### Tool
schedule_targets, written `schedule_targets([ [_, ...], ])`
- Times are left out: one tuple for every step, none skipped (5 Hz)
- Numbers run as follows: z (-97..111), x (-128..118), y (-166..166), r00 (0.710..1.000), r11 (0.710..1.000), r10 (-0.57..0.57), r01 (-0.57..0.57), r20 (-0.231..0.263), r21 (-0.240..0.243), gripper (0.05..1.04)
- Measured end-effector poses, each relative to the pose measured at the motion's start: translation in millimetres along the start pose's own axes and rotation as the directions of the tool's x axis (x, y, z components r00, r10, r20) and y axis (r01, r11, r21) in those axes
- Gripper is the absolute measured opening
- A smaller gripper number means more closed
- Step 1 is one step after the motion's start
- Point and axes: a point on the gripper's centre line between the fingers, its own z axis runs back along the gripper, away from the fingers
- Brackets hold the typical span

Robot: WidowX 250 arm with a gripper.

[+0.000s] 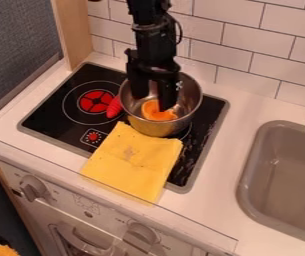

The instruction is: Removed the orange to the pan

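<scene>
The gripper (153,99) hangs down into the mouth of the metal pot (159,129), its two fingers apart with a gap between them. The orange (157,111) lies inside the pot, near the bottom and just below that gap. The fingers may stand this way so they can come down on either side of the fruit, or because they have let go of it; whether the step in hand is a grasp or a move up and away, I can't tell. The wording leaves the direction unclear, and the orange is in the pot either way. The pot sits on the stove (54,115), where its high wall keeps the orange from rolling away but leaves little room; a finger could knock the rim. A red thing (114,107) is just beside the pot. The yellow cloth (134,160) lies in front, reaching over the stove's edge onto the bench (208,205). White marks show on one finger, and small printed signs near the oven knobs (32,188); I can make out no words.
</scene>
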Motion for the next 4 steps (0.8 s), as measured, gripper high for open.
schedule_targets([
  [0, -4, 4, 1.000, 1.000, -0.006, 0.006, -0.025, 0.024, 1.000],
  [2, -4, 9, 0.999, 0.999, 0.010, -0.008, -0.032, 0.054, 1.000],
  [-12, -1, 15, 0.997, 0.998, 0.038, -0.034, -0.066, 0.061, 1.001],
  [-16, 5, 18, 0.996, 0.995, 0.070, -0.065, -0.063, 0.074, 1.000],
])
